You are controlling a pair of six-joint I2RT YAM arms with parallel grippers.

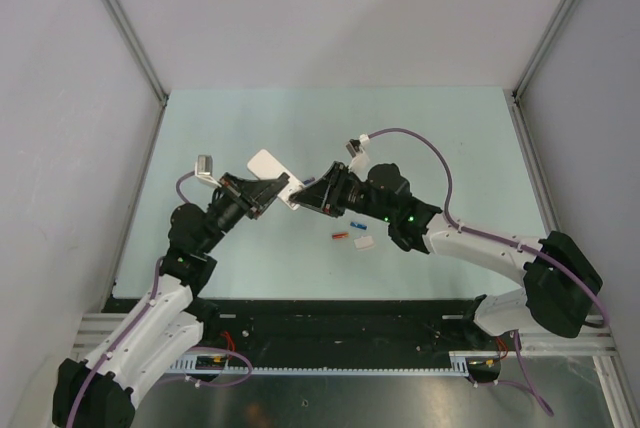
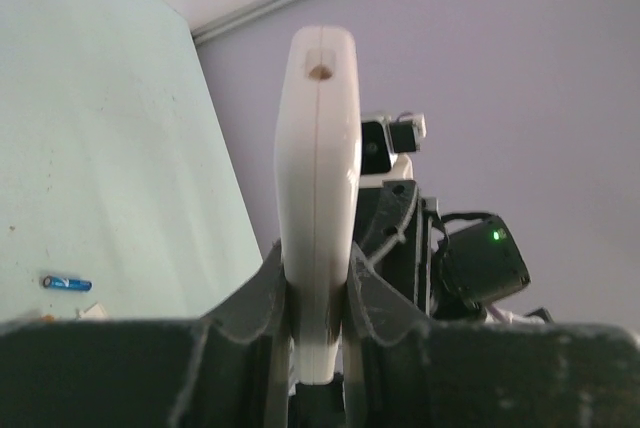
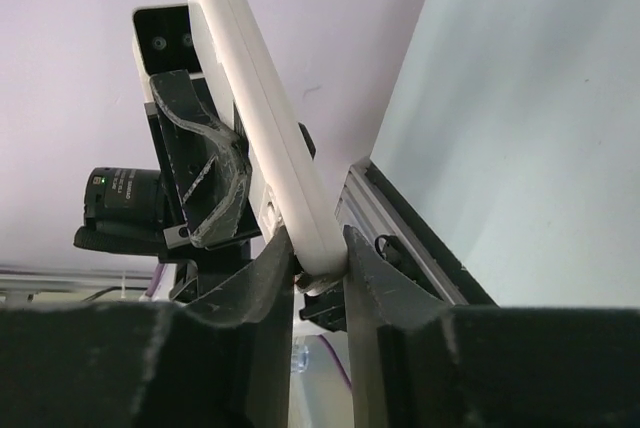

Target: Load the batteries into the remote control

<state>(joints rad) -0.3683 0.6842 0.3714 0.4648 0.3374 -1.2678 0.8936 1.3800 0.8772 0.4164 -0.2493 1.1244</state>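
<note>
The remote control (image 1: 272,167) is lifted off the table with its plain white back up, and both grippers hold it. My left gripper (image 1: 272,193) is shut on its near end; the left wrist view shows the remote edge-on (image 2: 316,178) between the fingers (image 2: 255,298). My right gripper (image 1: 312,194) is shut on the same end from the right; the right wrist view shows the remote (image 3: 255,108) pinched at its tip. A small dark piece (image 1: 308,180) sits at the right fingertips; I cannot tell what it is. A blue battery (image 1: 357,223) and an orange-red battery (image 1: 339,236) lie on the table.
A small white cover piece (image 1: 364,242) lies beside the two batteries, under the right arm. The blue battery also shows in the left wrist view (image 2: 66,283). Grey walls and metal rails (image 1: 120,23) enclose the pale green table (image 1: 440,138).
</note>
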